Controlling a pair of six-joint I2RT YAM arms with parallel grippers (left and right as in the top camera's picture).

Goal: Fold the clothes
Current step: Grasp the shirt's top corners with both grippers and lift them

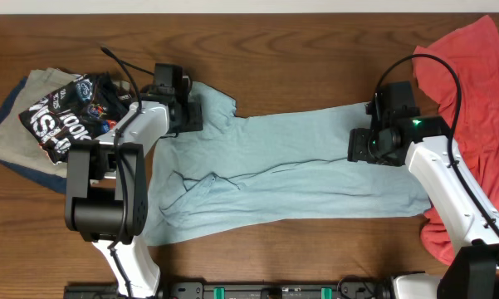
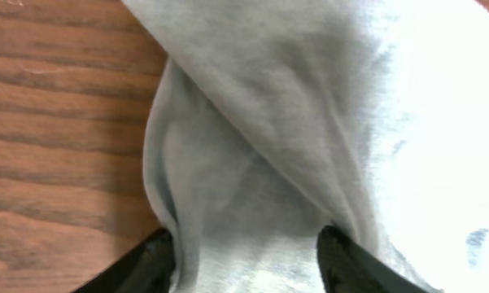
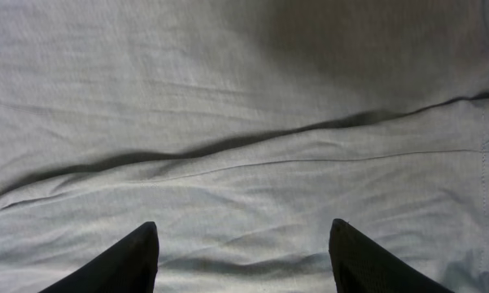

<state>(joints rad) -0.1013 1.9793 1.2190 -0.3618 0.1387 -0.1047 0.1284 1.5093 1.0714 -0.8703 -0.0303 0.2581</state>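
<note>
**Both claws spread wide on the blue T-shirt, neither clamped**

Overhead: The light blue T-shirt [image 1: 291,166] lies stretched across the middle of the table [image 1: 299,50], running almost from the left side to the right. It is creased, with a bunched patch toward the near left corner. The left gripper [image 1: 183,112] sits on the shirt's far left part, where a sleeve pokes toward the far edge. The right gripper [image 1: 372,146] hovers above the shirt's right end. The coral-red shirt [image 1: 473,83] is heaped along the right edge, touching the blue one near the near right corner. By the left edge lies a pile apart from the blue shirt: a black tee with white lettering [image 1: 62,120] on top of a khaki garment [image 1: 41,87].

Left wrist: The left gripper [image 2: 248,268] has its fingers [image 2: 150,264] far apart, straddling a raised fold of the T-shirt [image 2: 293,122]. The cloth lies loose between them, not pinched. Bare wood of the table [image 2: 57,122] shows to the left of the fold.

Right wrist: The right gripper [image 3: 244,260] is likewise spread wide, its fingers [image 3: 130,260] over flat, lightly rippled fabric of the T-shirt [image 3: 244,106]. It grips nothing. A hem seam runs down the right side of this view.
</note>
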